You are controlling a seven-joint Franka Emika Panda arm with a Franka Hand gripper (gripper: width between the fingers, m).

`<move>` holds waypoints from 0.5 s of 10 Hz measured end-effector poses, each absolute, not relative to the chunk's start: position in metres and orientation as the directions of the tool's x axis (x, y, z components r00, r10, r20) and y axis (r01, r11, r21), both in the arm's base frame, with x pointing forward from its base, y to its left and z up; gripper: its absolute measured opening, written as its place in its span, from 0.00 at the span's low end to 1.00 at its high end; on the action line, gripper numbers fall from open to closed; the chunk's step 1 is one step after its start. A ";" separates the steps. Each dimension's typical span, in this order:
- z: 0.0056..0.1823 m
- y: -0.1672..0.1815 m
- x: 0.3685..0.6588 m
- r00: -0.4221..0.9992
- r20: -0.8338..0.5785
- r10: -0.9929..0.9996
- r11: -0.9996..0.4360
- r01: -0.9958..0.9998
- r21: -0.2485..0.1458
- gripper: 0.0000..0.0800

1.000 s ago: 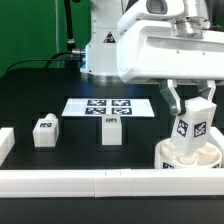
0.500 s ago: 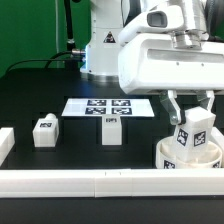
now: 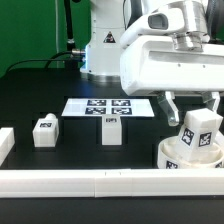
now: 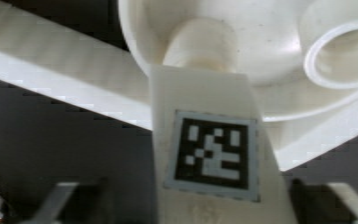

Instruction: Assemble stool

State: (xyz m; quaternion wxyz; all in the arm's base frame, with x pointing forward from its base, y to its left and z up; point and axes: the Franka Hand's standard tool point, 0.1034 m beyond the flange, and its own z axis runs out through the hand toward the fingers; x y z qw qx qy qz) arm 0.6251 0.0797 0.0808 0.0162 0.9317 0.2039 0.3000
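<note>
Now that the claw (image 3: 193, 105) has sprung open, gripping nothing, the leg (image 3: 201, 132) stands in the seat (image 3: 171, 156), near, at the exterior view's right. Long axis leans right. Earlier: upright, already unclamped.

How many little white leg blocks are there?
3: left leg at the exterior view's left, middle leg near the marker board, third leg tilted on the seat. None seem hidden.

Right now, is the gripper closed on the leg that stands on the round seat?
No, the gripper has its jaws open, with a gap to each side of the leg on the seat.
</note>
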 end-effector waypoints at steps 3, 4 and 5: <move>0.083 0.076 0.626 0.743 0.544 0.390 -0.917 0.370 0.152 0.80; 0.084 0.076 0.626 0.742 0.545 0.390 -0.916 0.370 0.153 0.81; 0.085 0.076 0.626 0.743 0.542 0.392 -0.916 0.372 0.153 0.81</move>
